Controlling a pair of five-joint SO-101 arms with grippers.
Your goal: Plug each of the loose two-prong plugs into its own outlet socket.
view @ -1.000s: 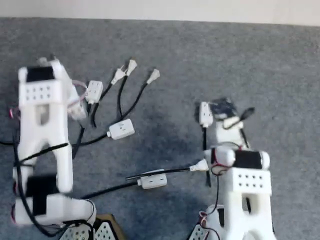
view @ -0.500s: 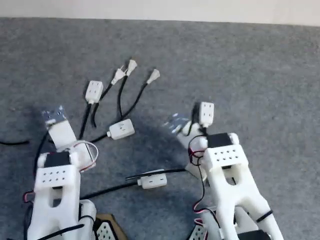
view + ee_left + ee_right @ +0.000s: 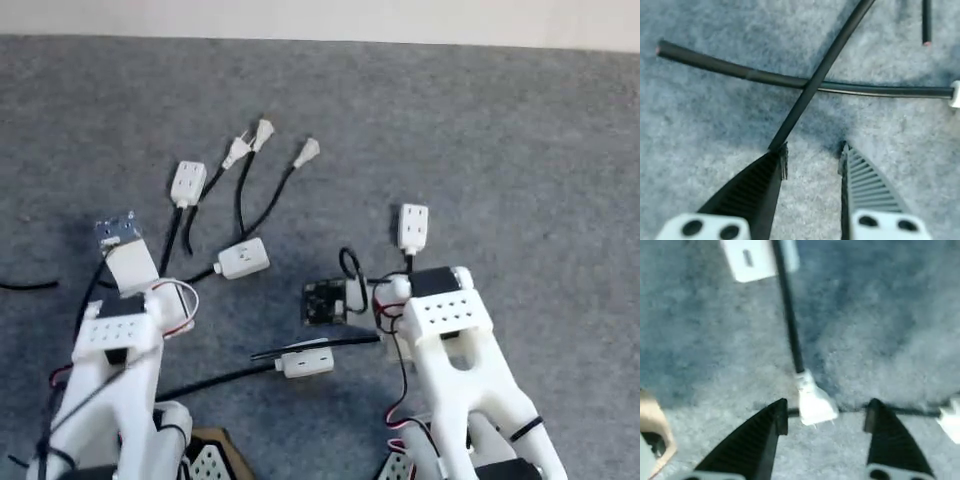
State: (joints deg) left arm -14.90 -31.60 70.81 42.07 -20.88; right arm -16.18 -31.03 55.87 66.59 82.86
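The left arm (image 3: 112,335) leans forward, jaws open just above two crossed black cables (image 3: 805,82) on the counter (image 3: 540,130). The right arm (image 3: 450,330) bends leftward, jaws open, one white plug (image 3: 815,404) between their tips. Four outlets (image 3: 243,258) lie scattered, with three more plugs (image 3: 306,152) at the far side.

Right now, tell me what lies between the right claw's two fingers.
In the right wrist view, a white two-prong plug lies between the fingers of the open right claw, clear of both; its black cord runs off toward an outlet socket.
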